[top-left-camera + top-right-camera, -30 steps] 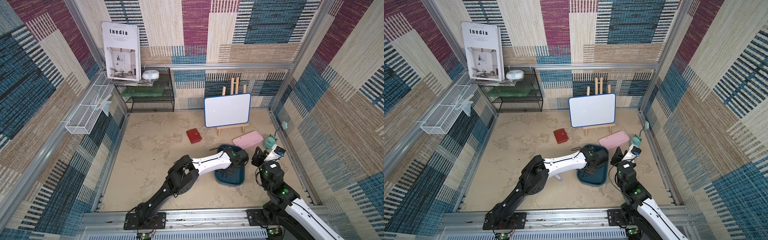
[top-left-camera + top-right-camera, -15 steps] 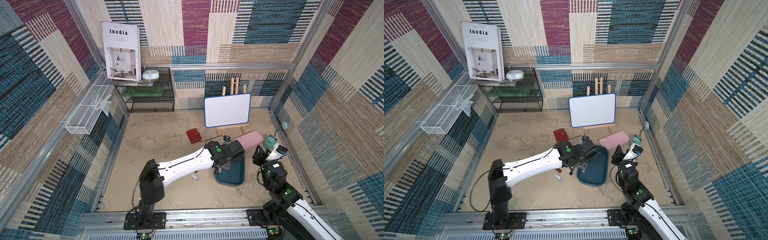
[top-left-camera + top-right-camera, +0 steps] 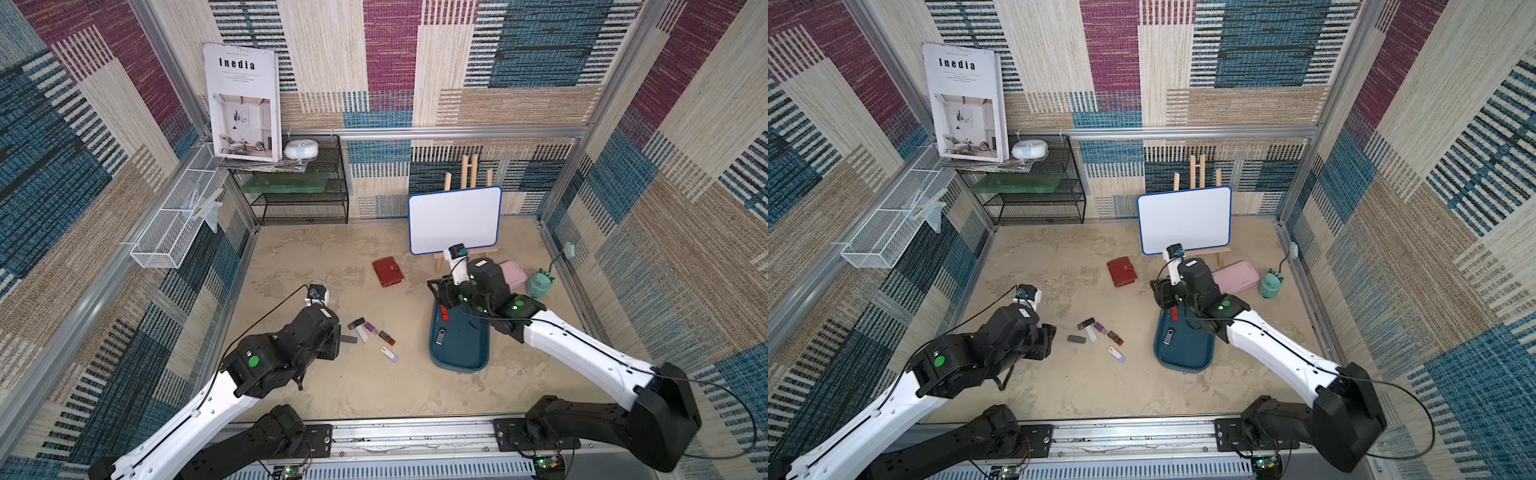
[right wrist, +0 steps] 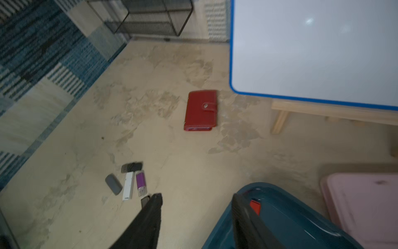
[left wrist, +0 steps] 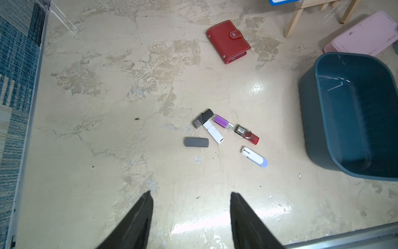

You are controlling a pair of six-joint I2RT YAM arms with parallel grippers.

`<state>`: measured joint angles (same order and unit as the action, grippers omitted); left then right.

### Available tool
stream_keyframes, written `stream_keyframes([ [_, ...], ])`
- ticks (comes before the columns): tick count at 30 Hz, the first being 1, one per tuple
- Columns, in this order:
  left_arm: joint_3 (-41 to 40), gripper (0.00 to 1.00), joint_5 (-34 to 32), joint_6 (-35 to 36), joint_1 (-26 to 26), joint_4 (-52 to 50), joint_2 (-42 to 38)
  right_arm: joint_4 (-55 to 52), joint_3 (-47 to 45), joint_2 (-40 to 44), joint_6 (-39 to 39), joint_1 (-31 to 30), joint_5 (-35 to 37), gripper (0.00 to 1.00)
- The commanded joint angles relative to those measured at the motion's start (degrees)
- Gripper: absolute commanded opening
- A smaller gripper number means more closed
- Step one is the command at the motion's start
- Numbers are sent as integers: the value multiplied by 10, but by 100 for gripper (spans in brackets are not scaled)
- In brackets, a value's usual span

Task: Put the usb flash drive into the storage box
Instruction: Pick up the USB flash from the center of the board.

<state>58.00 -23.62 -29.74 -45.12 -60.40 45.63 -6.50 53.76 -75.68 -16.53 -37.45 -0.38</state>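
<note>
Ahead of left pincer, on desk: loose usb flash drives, grey usb flash drive nearest, long axis along my closing line; I judge wrist turn needed. Left pincer spread, empty, nearer arm. Right pincer spread, empty, above storage box far rim.

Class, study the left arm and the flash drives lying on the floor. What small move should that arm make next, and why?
Probably ease the left gripper forward and down over the grey flash drive. Its jaws stand open and empty, and that drive lies nearest to it, clear of the others and outside the storage box.
</note>
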Motion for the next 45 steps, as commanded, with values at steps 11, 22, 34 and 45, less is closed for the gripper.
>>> stream_keyframes([
  [11, -13, 62, -9, 14, -3, 7, -20, -161, 172, -289, 59, -148, 16, 56],
  [22, -13, 62, -6, 16, -3, 8, -8, -156, 190, -345, 56, -168, 9, 54],
  [34, -15, 62, -6, 15, -3, 8, -7, -155, 199, -375, 54, -184, 14, 52],
  [45, -15, 62, -4, 17, -3, 8, 1, -191, 214, -406, 61, -202, 58, 40],
])
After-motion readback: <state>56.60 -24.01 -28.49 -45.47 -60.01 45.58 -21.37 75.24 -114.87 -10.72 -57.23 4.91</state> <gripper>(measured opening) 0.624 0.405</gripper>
